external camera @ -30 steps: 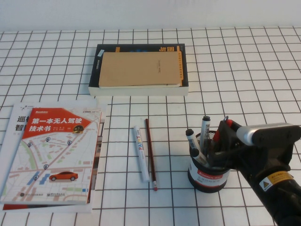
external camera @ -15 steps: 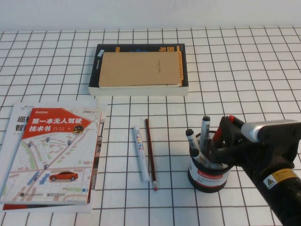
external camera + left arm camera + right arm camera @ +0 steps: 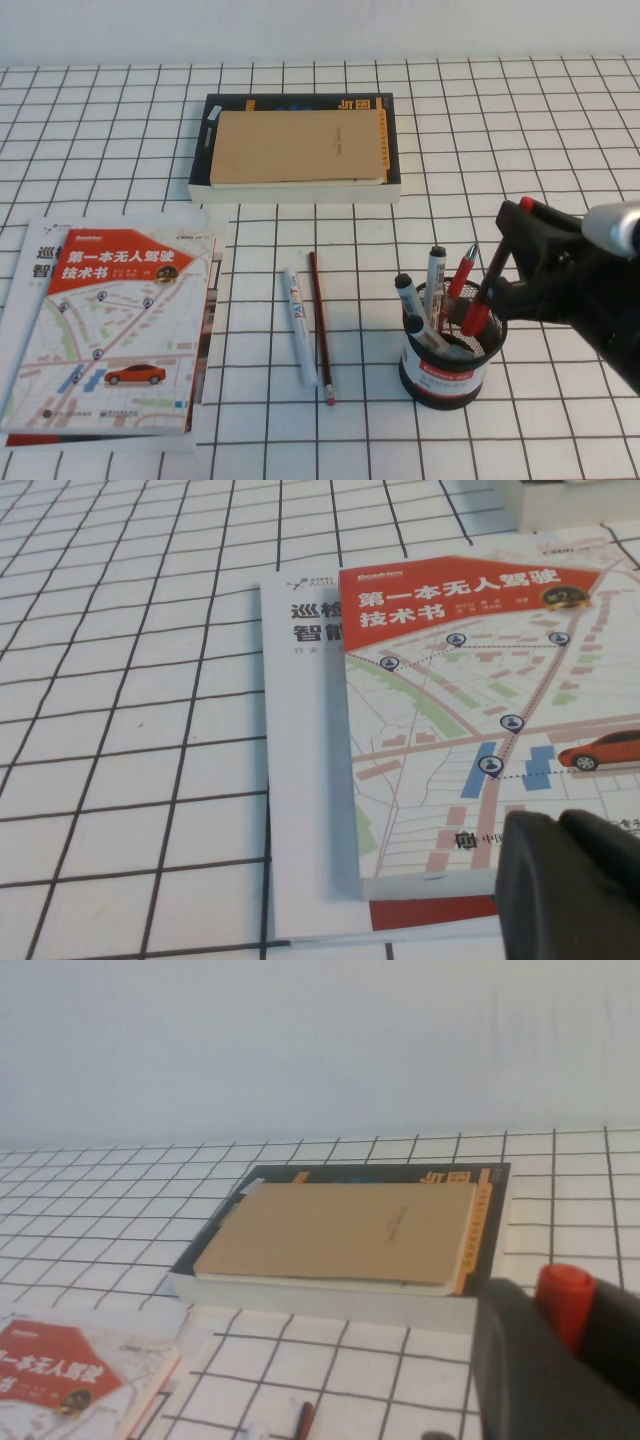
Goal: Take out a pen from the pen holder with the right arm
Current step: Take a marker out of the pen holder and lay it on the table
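The black mesh pen holder (image 3: 443,375) stands at the front right of the table with black markers (image 3: 436,272) and a silver-tipped red pen (image 3: 463,272) in it. Above and to the right of it, my right gripper (image 3: 522,222) is shut on the top of another red pen (image 3: 476,315). That pen hangs slanted, its lower end still at the holder's mouth. Its red cap (image 3: 562,1300) shows between the fingers of the right gripper (image 3: 565,1332) in the right wrist view. My left gripper (image 3: 558,828) is shut and empty over the front edge of the map book (image 3: 470,680).
A white marker (image 3: 298,325) and a red pencil (image 3: 319,320) lie side by side left of the holder. A tan notebook on a black book (image 3: 295,150) sits at the back. The stacked map books (image 3: 115,320) lie at the front left.
My right gripper has risen and drawn back to the right, lifting the red pen up from inside the holder. The other pens and the holder stayed put.
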Motion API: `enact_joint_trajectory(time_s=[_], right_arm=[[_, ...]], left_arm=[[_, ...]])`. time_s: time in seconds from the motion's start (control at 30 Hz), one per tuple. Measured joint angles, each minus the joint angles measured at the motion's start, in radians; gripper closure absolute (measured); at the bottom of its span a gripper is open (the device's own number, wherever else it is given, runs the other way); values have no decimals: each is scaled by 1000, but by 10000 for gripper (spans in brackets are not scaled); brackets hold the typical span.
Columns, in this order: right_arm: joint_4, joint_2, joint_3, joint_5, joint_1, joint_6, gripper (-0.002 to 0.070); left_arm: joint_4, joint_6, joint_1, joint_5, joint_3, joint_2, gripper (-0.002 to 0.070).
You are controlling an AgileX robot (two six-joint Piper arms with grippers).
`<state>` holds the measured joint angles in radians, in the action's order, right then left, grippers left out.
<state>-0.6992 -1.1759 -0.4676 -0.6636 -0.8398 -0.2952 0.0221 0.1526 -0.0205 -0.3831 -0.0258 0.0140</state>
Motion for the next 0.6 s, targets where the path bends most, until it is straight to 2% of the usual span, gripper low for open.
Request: enact_joint_trajectory(time_s=[0.17, 0.3, 0.43, 0.6], right_arm=[[-146, 134, -109, 200, 0, -271, 611], [-160, 186, -199, 331, 0, -360, 611], [-75, 180, -328, 534, 2, -332, 612], [147, 66, -548, 846, 2, -93, 612]], left_arm=[[0, 0, 0, 0, 0, 0, 679], [0, 0, 0, 0, 0, 0, 679], [0, 0, 0, 0, 0, 0, 679], [0, 0, 0, 0, 0, 0, 679]])
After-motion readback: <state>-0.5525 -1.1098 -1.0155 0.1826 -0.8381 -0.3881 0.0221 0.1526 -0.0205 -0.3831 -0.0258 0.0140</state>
